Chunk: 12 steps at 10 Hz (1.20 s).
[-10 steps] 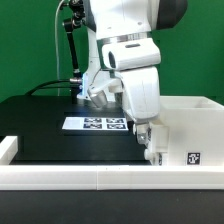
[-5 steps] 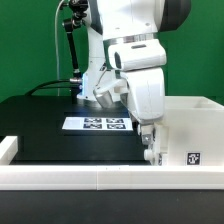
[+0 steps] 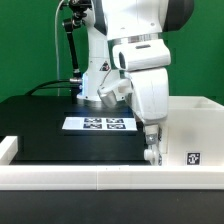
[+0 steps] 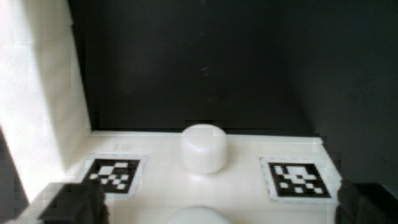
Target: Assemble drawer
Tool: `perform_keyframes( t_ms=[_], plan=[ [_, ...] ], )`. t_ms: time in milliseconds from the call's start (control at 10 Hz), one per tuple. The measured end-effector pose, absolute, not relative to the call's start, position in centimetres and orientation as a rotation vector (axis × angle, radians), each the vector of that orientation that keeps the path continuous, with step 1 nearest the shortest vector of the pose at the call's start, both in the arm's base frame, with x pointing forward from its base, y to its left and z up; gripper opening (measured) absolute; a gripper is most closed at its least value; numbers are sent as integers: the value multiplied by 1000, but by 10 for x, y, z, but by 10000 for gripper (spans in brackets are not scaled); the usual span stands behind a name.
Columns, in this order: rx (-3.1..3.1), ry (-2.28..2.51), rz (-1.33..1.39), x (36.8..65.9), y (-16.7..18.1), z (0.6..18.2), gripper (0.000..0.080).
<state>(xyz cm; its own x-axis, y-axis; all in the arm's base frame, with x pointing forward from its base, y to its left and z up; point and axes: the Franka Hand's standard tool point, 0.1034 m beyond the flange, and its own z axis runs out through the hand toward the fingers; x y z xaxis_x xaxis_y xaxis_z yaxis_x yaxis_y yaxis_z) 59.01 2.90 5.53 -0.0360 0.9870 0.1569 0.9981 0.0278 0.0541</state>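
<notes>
The large white drawer case (image 3: 190,125) stands at the exterior view's right and bears a square tag (image 3: 193,157). My gripper (image 3: 152,150) hangs low at the case's left front corner, close to its wall. In the wrist view a white drawer-box face (image 4: 199,180) with two tags and a rounded knob (image 4: 203,148) lies between my dark fingertips (image 4: 71,205). The gripper (image 4: 222,208) stands wide open around it, and contact does not show. A white wall (image 4: 36,90) runs along one side. The second small box's knob shows at the wrist view's bottom edge.
The marker board (image 3: 105,124) lies flat on the black table behind the gripper. The low white border rail (image 3: 80,176) runs along the front edge. Cables and a black stand (image 3: 70,50) rise at the back of the exterior view's left.
The arm has shifted slightly toward the exterior view's right, nearer the case. The gripper's height looks about the same.
</notes>
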Motion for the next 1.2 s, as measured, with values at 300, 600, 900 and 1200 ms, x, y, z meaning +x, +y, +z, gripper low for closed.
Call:
perform_keyframes(
  t_ms=[300,600,900,1200],
  plan=[
    [-2135,-2186,-236,589,38,54,648],
    [-2128,-2199,-211,587,22,51,648],
    [-2116,-2239,-214,589,-24,59,648],
    [-2221,-2205,-279,577,-49,72,648]
  ],
)
